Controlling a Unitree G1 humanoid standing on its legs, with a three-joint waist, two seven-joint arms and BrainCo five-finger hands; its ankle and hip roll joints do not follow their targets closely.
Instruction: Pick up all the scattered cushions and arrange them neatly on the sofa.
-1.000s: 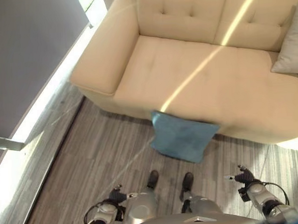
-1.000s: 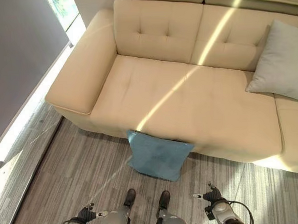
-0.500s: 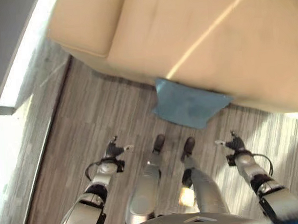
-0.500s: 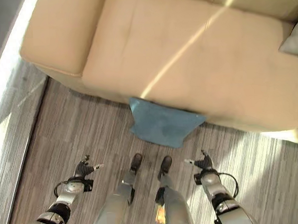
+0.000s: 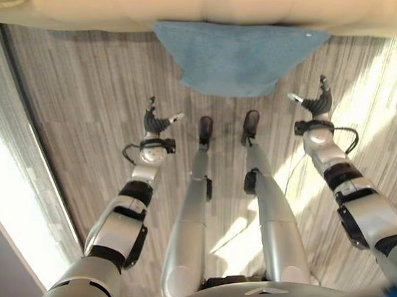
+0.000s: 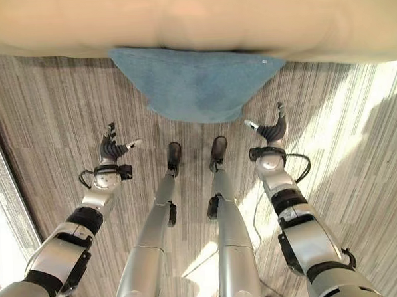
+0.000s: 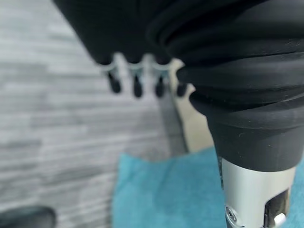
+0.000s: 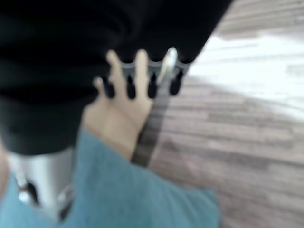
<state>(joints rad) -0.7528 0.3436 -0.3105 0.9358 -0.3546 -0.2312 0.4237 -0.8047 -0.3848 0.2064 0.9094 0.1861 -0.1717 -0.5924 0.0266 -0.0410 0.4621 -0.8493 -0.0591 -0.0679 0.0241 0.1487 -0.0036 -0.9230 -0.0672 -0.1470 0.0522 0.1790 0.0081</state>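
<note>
Blue cushion (image 6: 195, 82) at upper centre, on grey plank floor (image 6: 50, 116), its top edge against beige sofa (image 6: 178, 20) front. Left hand (image 6: 110, 150) left of centre, fingers spread, empty. Right hand (image 6: 271, 131) right of centre, fingers relaxed, empty. No readable writing.

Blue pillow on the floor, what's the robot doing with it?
The robot is reaching down toward a blue cushion that lies on the wooden floor, propped against the front of the beige sofa. Its left hand and right hand are held out on either side of the cushion with fingers open. Neither hand touches it, so the pick-up has not started.
</note>
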